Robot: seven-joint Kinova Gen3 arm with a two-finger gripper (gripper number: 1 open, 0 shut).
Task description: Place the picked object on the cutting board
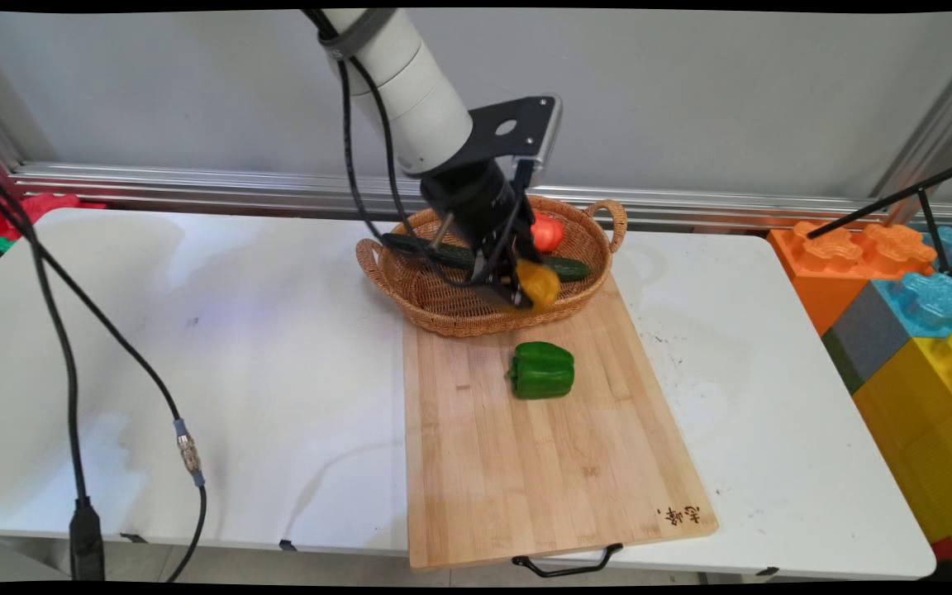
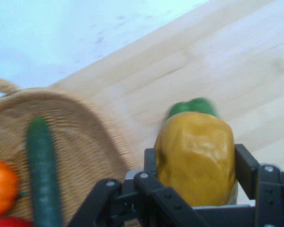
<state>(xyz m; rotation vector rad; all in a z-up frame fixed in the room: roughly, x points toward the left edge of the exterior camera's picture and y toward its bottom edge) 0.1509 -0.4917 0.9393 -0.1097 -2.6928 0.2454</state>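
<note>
A basket (image 1: 443,306) stands on the far end of a cutting board (image 1: 542,471) on the table (image 1: 195,372). A cucumber (image 1: 567,266) and what may be a tomato (image 1: 548,232) lie inside. A pepper (image 1: 542,369) lies on the board, nearer than the basket. The gripper (image 1: 525,291) holds another pepper (image 1: 540,283) over the basket's near rim.

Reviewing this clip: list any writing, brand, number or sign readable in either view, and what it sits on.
Cutting board: a small dark mark of two or three brush-style characters burnt in near its near right corner; too small to read.
Nothing readable elsewhere: none on the basket, the arm, the toy blocks, or the yellow pepper in the gripper.
</note>
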